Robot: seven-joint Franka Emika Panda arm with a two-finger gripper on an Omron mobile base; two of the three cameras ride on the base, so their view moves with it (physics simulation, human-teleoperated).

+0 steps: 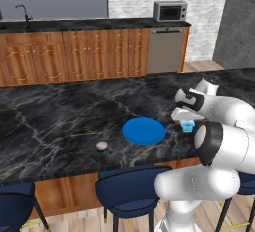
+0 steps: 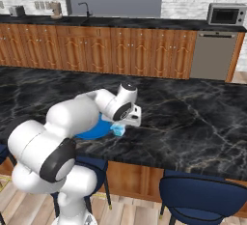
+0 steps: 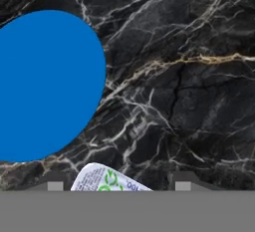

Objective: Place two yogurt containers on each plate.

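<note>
The bright blue plate point(image 1: 143, 131) point(image 2: 94, 131) point(image 3: 45, 86) lies bare on the dark marble counter, near its front edge. My gripper point(image 1: 188, 125) point(image 2: 118, 130) point(image 3: 119, 186) hangs just to the plate's right, shut on a light-blue yogurt container point(image 1: 188, 126) point(image 2: 117, 131). In the hand view the container's printed whitish lid point(image 3: 107, 180) shows between the fingertips point(image 3: 56, 186), off the plate's edge. Another yogurt container point(image 1: 101, 146), with a pale top, stands on the counter left of the plate.
Dark blue stools point(image 1: 127, 188) point(image 2: 202, 195) line the counter's front edge. Wooden cabinets point(image 1: 74, 54), a dishwasher point(image 1: 165, 49) and a microwave point(image 1: 170, 11) stand along the back wall, with a sink faucet point(image 1: 22, 11) at the far left.
</note>
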